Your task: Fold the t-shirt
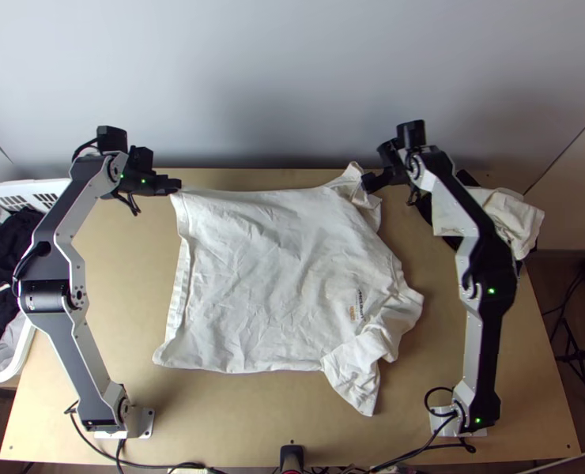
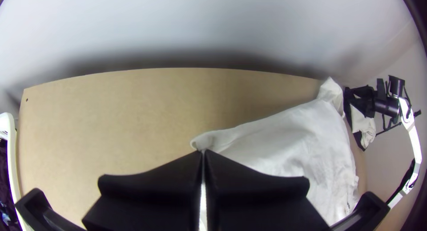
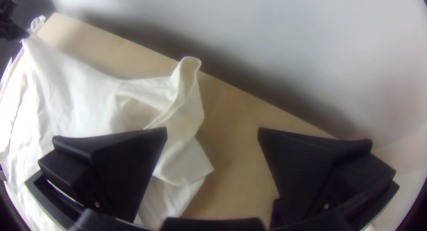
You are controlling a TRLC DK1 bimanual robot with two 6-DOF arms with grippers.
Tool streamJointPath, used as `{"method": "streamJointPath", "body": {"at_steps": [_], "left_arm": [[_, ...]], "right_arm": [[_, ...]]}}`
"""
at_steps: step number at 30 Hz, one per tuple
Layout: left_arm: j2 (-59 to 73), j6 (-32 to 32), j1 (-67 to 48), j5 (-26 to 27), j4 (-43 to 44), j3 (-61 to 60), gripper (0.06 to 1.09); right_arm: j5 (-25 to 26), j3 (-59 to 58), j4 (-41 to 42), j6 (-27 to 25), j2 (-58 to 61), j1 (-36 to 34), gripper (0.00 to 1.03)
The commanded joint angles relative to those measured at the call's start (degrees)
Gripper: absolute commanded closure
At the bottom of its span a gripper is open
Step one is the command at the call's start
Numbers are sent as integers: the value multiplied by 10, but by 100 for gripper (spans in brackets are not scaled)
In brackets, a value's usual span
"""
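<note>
While the table (image 1: 237, 419) was underneath, the shirt (image 1: 269, 268) lay on it, mostly spread out, with bunched-up bits on its right side. A basket (image 1: 24, 186) of clothes stood by the left edge. Some more cloth (image 1: 502, 212) was near the far right corner. The left gripper (image 1: 175, 186) pinched the shirt's far left corner. The right gripper (image 1: 369, 183) was wide open at its far right corner.

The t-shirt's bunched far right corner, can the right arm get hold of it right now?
Probably yes. The right tool is open close by, that corner lies partly in view between its jaws, and nothing seems to block the way.
</note>
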Motion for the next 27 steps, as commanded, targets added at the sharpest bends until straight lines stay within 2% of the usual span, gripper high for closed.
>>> {"method": "streamJointPath", "body": {"at_steps": [1, 10, 16, 19, 22, 23, 24, 27], "left_arm": [[-1, -3, -7, 1, -2, -2, 105], [6, -6, -16, 1, -1, -2, 105], [9, -6, -17, 1, -1, 0, 105], [12, -6, -17, 1, -1, 6, 105], [15, -7, -19, 1, -1, 9, 105], [16, -8, -19, 1, -1, 11, 105], [17, -9, -19, 1, -1, 13, 105], [19, -9, -19, 1, -1, 20, 105]], "right_arm": [[-42, -114, -11, 4, -77, -9, 6], [-50, -171, -6, -30, -84, 20, 7], [-50, -137, -5, -39, -55, 31, 7], [-49, -101, -3, -39, -31, 27, 14], [-49, -67, -3, -38, -3, 22, 15], [-49, -57, -3, -38, 7, 20, 18], [-49, -49, -3, -39, 15, 20, 25], [-49, -27, -3, -44, 28, 17, 67]]}}
